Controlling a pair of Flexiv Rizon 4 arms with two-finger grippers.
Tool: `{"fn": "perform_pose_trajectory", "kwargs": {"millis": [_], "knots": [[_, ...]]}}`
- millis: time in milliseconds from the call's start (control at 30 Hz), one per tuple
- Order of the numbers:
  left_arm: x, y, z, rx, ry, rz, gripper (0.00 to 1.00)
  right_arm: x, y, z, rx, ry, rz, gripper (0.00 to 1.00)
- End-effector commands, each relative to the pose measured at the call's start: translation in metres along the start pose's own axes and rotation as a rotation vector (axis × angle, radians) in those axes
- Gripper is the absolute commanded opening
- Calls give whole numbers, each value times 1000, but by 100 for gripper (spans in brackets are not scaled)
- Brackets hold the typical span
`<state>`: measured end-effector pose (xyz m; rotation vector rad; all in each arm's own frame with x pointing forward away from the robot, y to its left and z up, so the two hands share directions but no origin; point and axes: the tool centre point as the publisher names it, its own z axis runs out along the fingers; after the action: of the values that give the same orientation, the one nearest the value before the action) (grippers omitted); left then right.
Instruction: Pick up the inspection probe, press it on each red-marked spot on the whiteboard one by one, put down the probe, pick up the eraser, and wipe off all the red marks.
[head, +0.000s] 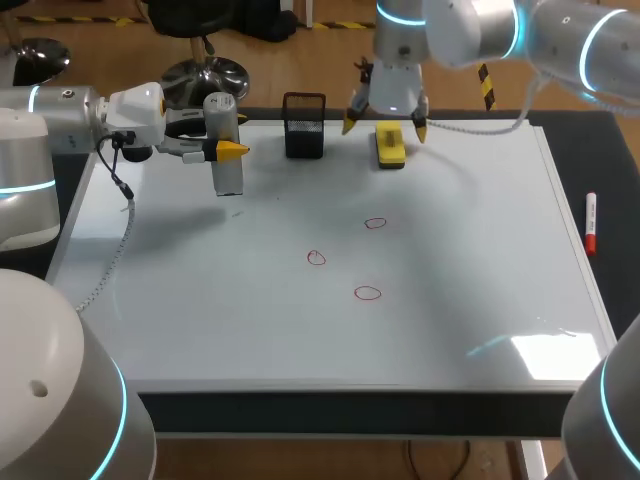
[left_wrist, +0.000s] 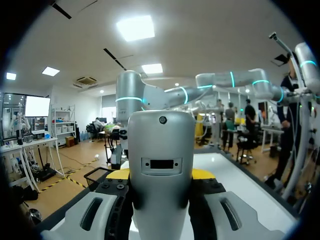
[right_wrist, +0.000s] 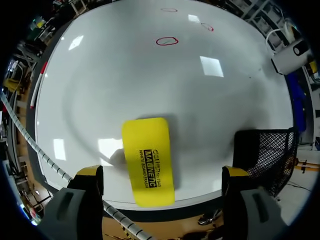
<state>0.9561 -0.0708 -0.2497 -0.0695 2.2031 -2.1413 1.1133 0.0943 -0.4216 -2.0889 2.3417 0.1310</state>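
While the left tool (head: 224, 147) stays out of the wiping, it is clamped on the inspection probe (head: 228, 178), upright just left of the mesh holder (head: 304, 125), probably ready for the red marks (head: 316, 258) well in front of the holder. Just right of the holder, the right tool (head: 385, 122) hangs with fingers apart over the eraser (head: 390, 148), likely staged for wiping. The glossy whiteboard (head: 450, 260) covers most of the table (head: 600, 140).

The probe (left_wrist: 161, 165) hides most of the yellow tips of the left claw (left_wrist: 160, 175); its lower end is cut off. The right claw (right_wrist: 162, 176) covers part of the mesh cup (right_wrist: 272, 150).
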Motion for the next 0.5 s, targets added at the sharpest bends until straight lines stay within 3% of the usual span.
{"fn": "perform_pose_trajectory", "kwargs": {"millis": [33,467,500], "knots": [[-1,0,0,2,2,2,0,2,-2,2,-4,10,-2,100],[-1,0,0,2,2,2,0,11,-1,7,-4,34,4,100],[-1,0,0,2,2,2,0,11,-1,6,-4,35,3,95]]}}
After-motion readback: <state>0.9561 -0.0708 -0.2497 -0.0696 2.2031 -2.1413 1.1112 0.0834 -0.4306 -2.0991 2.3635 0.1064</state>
